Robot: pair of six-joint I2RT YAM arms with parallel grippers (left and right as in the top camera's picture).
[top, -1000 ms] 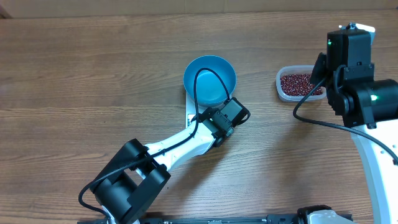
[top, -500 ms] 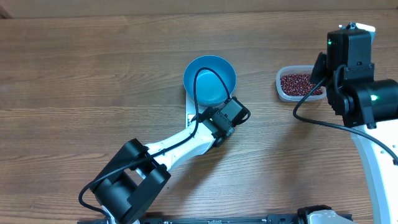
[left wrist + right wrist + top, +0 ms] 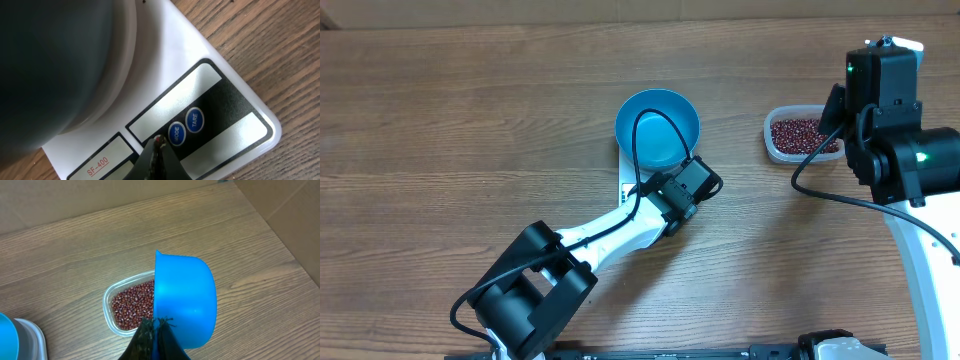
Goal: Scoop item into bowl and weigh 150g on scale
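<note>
The blue bowl (image 3: pixel 656 128) stands on the white scale (image 3: pixel 627 178); its dark underside (image 3: pixel 55 65) fills the upper left of the left wrist view. My left gripper (image 3: pixel 159 143) is shut and empty, its tip down on the scale's (image 3: pixel 220 100) black panel right beside the MODE button (image 3: pixel 175 133), left of TARE (image 3: pixel 195 120). The beans (image 3: pixel 131 305) lie in a clear tub (image 3: pixel 800 134). My right gripper (image 3: pixel 155 325) is shut on the handle of a blue scoop (image 3: pixel 186 302), held on its side over the tub's right end. The scoop's inside is hidden.
The tub (image 3: pixel 107 311) sits on the wooden table to the right of the bowl, partly under the right arm (image 3: pixel 885 110). The left arm (image 3: pixel 590 245) reaches in from the lower left. A cardboard wall (image 3: pixel 280 200) rises beyond the table's far right edge.
</note>
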